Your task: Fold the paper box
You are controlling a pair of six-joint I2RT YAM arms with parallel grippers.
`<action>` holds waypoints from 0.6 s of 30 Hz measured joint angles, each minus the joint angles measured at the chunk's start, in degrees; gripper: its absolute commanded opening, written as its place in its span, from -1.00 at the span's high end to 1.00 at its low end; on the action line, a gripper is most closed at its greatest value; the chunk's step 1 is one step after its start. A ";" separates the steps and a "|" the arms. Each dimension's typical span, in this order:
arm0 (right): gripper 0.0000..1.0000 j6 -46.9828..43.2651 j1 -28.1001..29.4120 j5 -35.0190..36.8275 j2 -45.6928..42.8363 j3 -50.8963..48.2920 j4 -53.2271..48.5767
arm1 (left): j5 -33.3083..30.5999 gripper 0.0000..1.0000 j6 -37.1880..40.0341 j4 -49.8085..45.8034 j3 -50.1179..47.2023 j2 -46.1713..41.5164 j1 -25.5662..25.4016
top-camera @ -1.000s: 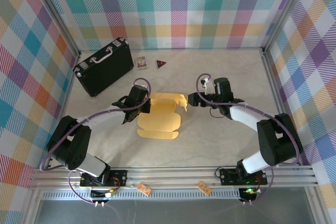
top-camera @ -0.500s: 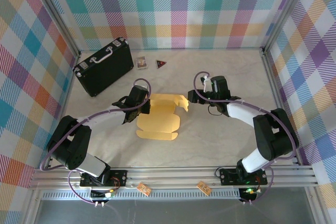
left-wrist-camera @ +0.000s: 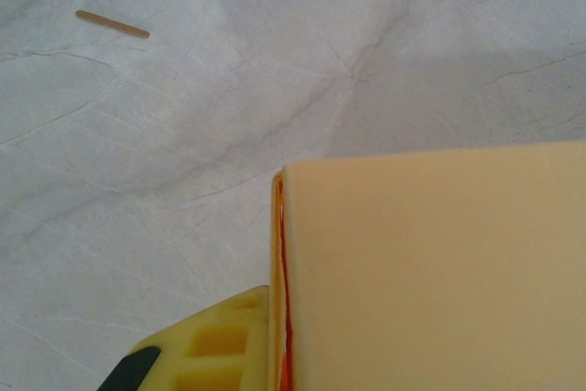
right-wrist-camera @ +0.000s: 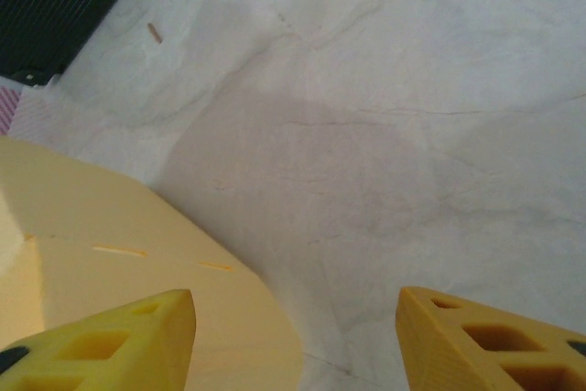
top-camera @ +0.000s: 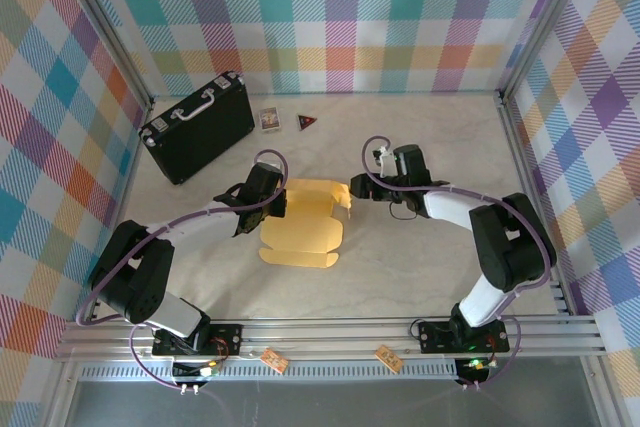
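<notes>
Paper box [top-camera: 300,227] edge pinched by left jaws; right jaws spread, moved closer.

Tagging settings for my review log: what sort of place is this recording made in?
Probably a lab robot cell: plaid walls enclose a marble-look table, with an aluminium rail carrying two arms.

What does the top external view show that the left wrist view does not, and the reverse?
Top external adds: the black case, the right hand open at the sheet's right corner, and the paper box's whole outline. Left wrist adds: a wooden stick on the table and a yellow finger against the cardboard's edge. Shared: the paper box, the left hand shut on it, the pale table.
</notes>
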 measured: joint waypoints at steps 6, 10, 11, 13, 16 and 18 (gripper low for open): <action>-0.13 -0.22 1.60 -2.47 0.09 0.00 0.13 | -0.02 1.00 0.00 -0.02 0.00 0.00 0.00; -0.12 -0.42 2.21 -3.39 0.11 0.00 0.15 | 0.00 1.00 0.00 -0.02 0.00 0.00 0.00; -0.12 -0.44 2.21 -3.58 0.11 0.00 0.15 | -0.02 1.00 0.00 -0.02 0.00 0.00 -0.07; -0.11 -0.61 2.21 -3.96 0.11 0.00 0.15 | -0.02 1.00 0.00 -0.02 0.00 0.00 -0.20; -0.10 -0.63 2.38 -4.42 0.11 0.00 0.17 | -0.02 1.00 0.00 -0.02 0.00 0.00 -0.31; -0.10 -0.61 2.54 -4.66 0.11 0.00 0.24 | 0.00 1.00 0.00 0.00 0.00 0.02 -0.31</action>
